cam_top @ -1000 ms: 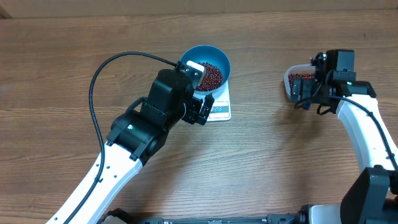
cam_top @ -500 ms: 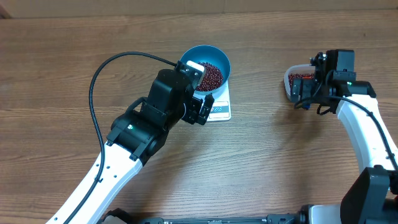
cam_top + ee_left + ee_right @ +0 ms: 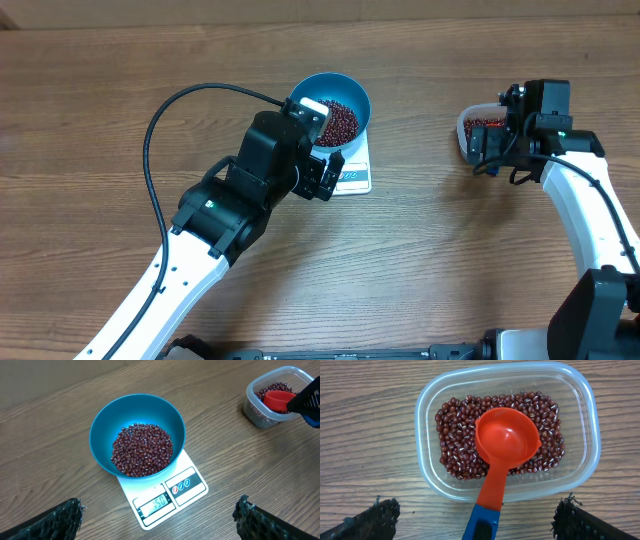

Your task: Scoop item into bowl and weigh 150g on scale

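The blue bowl (image 3: 102,427) stands on the white scale (image 3: 190,485) and holds a heap of dark red beans (image 3: 142,449). The scale's display (image 3: 159,502) reads 150. My left gripper (image 3: 159,524) hovers above and in front of the scale, open and holding nothing. At the right, my right gripper (image 3: 480,521) is open over the near side of a clear tub (image 3: 582,460) with more beans (image 3: 455,447). A red scoop (image 3: 507,442) lies empty in the tub. Its blue handle (image 3: 482,522) sticks out between the right fingers, untouched by them.
Bare wooden table (image 3: 440,260) lies all round. The left arm's black cable (image 3: 160,130) loops over the table left of the bowl (image 3: 352,88). The tub (image 3: 468,128) sits about a hand's width right of the scale (image 3: 355,180).
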